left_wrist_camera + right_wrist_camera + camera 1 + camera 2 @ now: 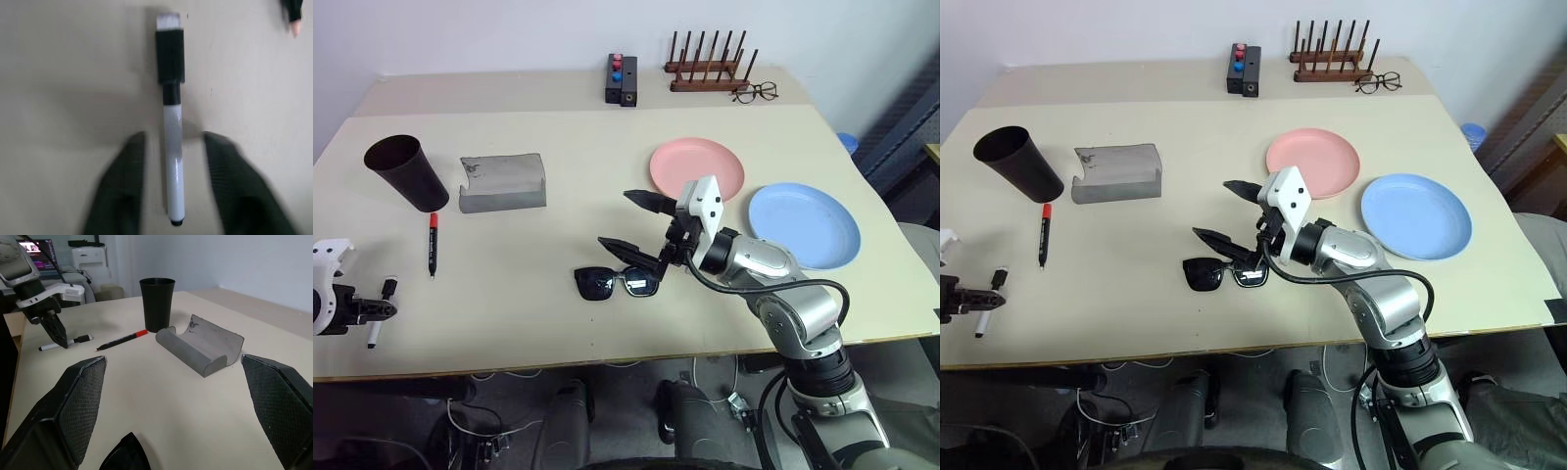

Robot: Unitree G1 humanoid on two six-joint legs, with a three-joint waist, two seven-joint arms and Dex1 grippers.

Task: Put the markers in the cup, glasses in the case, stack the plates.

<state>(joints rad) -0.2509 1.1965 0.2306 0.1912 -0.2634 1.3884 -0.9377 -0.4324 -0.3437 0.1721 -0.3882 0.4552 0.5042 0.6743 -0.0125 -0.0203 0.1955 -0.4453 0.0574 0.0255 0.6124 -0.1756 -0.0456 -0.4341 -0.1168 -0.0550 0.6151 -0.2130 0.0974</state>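
Near the worktop's front-left corner, the left gripper (171,161) straddles the white marker (173,147), jaws spread and not yet pinching. Next: close. Right gripper (639,225) hovers over the glasses (617,282), jaws spread.

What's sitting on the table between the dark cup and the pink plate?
The grey case lies between the cup and the pink plate, nearer the cup, as seen in the left eye view.

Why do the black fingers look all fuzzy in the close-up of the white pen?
In the left wrist view the left gripper's fingers sit nearest the lens, smeared soft; the white-bodied marker between them is slightly sharper. In the right wrist view the tall dark tumbler looks crisp.
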